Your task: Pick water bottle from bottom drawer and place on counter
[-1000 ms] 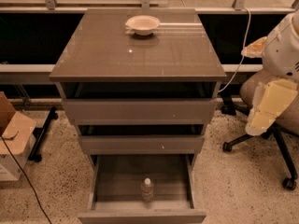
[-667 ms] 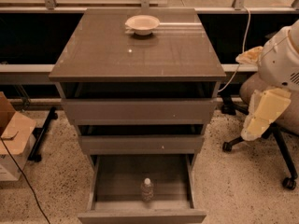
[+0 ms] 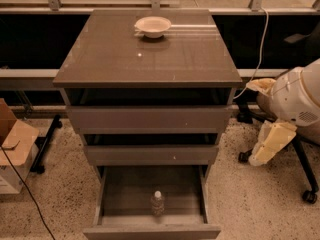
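Note:
The water bottle [image 3: 157, 202], clear with a white cap, stands upright near the front middle of the open bottom drawer [image 3: 118, 193]. The counter [image 3: 150, 54] is the glossy grey-brown top of the cabinet. My arm's white rounded link [image 3: 296, 96] is to the right of the cabinet, with the cream gripper [image 3: 270, 144] hanging below it at about the height of the middle drawer. The gripper is well apart from the bottle, up and to its right.
A cream bowl [image 3: 153, 26] sits at the back of the counter. The two upper drawers [image 3: 150, 119] are pulled out a little. An office chair base [image 3: 300, 179] stands on the right behind my arm. A cardboard box [image 3: 12, 149] and a cable are on the left floor.
My arm and gripper have moved down and to the left, closer to the cabinet's right side. The bottle, drawers and bowl have not moved.

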`<state>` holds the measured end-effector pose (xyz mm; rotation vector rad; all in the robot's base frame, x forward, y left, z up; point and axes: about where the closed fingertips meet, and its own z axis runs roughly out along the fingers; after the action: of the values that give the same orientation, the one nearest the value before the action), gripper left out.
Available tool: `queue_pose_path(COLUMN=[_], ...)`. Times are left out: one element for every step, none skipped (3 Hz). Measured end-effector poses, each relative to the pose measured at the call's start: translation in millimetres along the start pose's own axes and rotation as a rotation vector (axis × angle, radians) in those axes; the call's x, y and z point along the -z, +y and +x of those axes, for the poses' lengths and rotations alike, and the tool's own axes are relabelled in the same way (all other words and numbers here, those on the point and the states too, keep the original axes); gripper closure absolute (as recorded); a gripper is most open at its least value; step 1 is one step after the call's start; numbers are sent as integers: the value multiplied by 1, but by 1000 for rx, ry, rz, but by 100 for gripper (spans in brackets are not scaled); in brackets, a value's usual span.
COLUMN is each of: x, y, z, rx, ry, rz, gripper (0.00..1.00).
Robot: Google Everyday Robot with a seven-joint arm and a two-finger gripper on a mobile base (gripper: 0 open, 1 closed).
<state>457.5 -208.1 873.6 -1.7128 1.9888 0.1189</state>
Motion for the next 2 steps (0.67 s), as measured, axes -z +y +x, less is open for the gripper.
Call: queue_pose_path(x=[-39, -39], y=[3, 3], z=[29, 29], rx=[-28, -28], ry=[-60, -60], rz=[-8, -8], gripper=[0, 0])
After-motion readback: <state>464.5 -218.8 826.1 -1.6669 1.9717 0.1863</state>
